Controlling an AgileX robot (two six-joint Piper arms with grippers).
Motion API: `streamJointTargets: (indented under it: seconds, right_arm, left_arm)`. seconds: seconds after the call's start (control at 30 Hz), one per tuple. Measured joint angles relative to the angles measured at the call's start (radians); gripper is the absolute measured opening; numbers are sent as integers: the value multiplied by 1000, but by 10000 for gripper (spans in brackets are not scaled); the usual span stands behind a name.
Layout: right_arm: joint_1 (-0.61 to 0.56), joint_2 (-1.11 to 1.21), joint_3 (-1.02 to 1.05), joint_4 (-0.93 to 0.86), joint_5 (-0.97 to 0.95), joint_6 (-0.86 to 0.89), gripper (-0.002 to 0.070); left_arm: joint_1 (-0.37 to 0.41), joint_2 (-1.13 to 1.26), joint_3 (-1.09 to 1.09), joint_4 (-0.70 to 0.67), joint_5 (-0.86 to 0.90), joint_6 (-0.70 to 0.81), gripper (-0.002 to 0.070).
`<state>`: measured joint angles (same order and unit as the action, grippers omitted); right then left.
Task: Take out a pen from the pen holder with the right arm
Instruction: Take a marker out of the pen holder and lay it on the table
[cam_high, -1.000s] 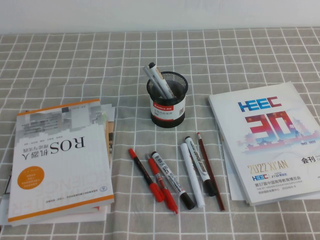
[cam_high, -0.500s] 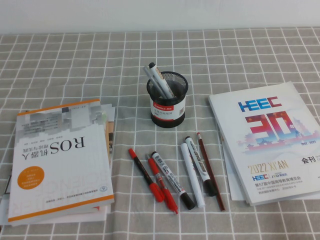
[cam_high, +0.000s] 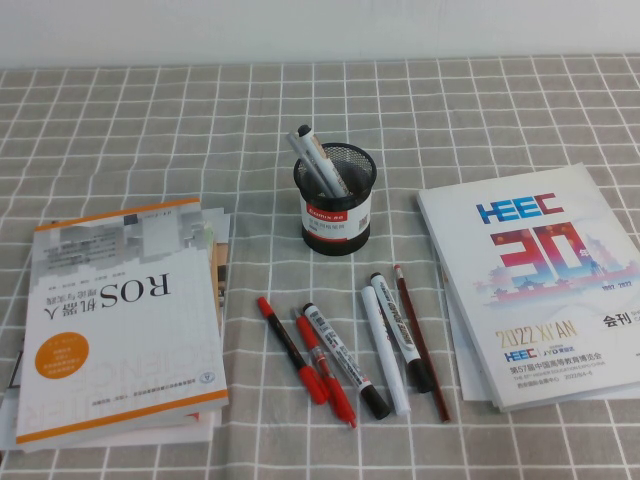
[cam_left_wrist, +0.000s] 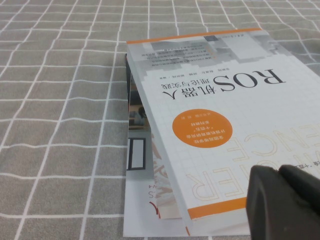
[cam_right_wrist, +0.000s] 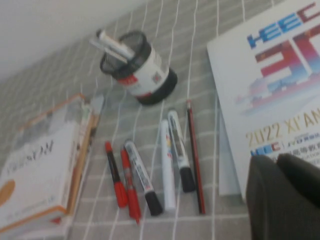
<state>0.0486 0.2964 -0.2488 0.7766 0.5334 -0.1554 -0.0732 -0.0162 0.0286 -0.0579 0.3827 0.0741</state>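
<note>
1. A black wire-mesh pen holder (cam_high: 335, 205), round with a red-and-white label, stands upright on the grey-and-white checked tablecloth (cam_high: 480, 120).
2. A grey marker with a black cap (cam_high: 318, 162) stands inside the pen holder. It leans toward the robot's left, with its capped end above the rim.
3. On the robot's side of the pen holder, six loose items lie in a row on the cloth. From the robot's left to right they are two red pens (cam_high: 288, 348), a grey-barrelled marker with a black end (cam_high: 342, 358), a white marker (cam_high: 385, 352), a black-capped white marker (cam_high: 400, 335) and a thin dark red pencil (cam_high: 421, 345).
4. To the pen holder's left and nearer the robot, a white-and-orange "ROS" book (cam_high: 125, 310) tops a loose stack.
5. To the pen holder's right lies a white "HEEC" booklet (cam_high: 535, 285) on other sheets.
6. The right gripper (cam_right_wrist: 276, 165) is clenched on nothing. It hangs back on the robot's side of the HEEC booklet, well apart from the pen holder.
7. The left gripper (cam_left_wrist: 279, 175) has its fingers pressed together and empty. It hangs back on the robot's side of the ROS book, far from the pen holder.
</note>
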Motion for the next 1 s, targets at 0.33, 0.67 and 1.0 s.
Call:
streamJointTargets:
  seconds: [0.33, 0.67, 1.0]
  right_arm:
    - [0, 364, -276, -239, 284, 0, -13]
    - [98, 627, -455, -287, 222, -62, -13]
    - [449, 1002, -715, -386, 56, -73, -13]
  left_arm:
    - [0, 0, 0, 0, 0, 0, -3]
    - [0, 0, 0, 0, 0, 0, -3]
    - [0, 0, 0, 0, 0, 0, -3]
